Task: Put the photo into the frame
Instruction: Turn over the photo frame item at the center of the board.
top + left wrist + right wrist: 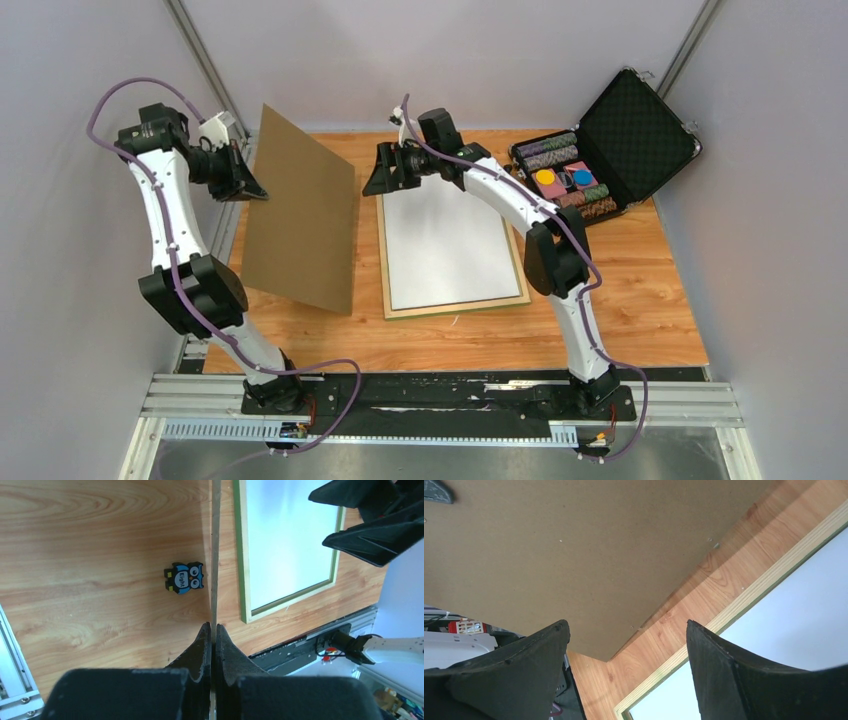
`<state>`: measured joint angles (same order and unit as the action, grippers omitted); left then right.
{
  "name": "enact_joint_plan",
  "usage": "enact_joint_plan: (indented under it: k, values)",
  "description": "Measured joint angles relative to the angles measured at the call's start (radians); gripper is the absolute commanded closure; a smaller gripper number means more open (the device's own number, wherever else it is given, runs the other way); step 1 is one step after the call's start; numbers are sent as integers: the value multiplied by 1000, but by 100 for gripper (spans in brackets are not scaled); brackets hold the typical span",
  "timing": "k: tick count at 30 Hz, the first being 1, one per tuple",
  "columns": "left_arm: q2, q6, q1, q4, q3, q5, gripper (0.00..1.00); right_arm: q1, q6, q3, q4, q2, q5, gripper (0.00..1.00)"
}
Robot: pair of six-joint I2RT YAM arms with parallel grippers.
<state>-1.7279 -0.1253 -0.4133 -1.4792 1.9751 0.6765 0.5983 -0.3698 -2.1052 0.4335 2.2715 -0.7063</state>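
Observation:
The frame (384,262) lies flat on the table, pale wood side up; in the left wrist view its inner rail (240,555) shows green. A white surface (445,245) fills its opening. The photo's picture side is out of view. My left gripper (243,183) is shut on the left edge of a plain brown backing board (300,215), which stands tilted left of the frame; that view sees the board (215,555) edge-on between the shut fingers (212,626). My right gripper (386,176) hovers open over the frame's far left corner (744,600), empty.
An open black case (630,130) with poker chips sits at the back right. A small owl figure (184,577) lies on the table beside the board. The board (574,545) looms close to the right gripper's left side.

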Motion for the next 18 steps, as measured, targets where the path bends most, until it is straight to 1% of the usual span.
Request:
enact_joint_plan:
  k: [4,7,11,15,18]
  values:
    - [0,44,28,19,-30,-48,100,1,-2,0,0,0,-3,15]
    - [0,72,56,30,-37,-84,93,1,-3,0,-1,0,-3,15]
    - [10,105,93,56,-45,-111,89,3,-3,5,0,0,-3,15]
    - [35,140,118,76,-77,-122,83,12,-4,4,0,0,-6,15]
    - [62,164,132,94,-97,-111,76,28,-6,-5,2,3,-20,15]
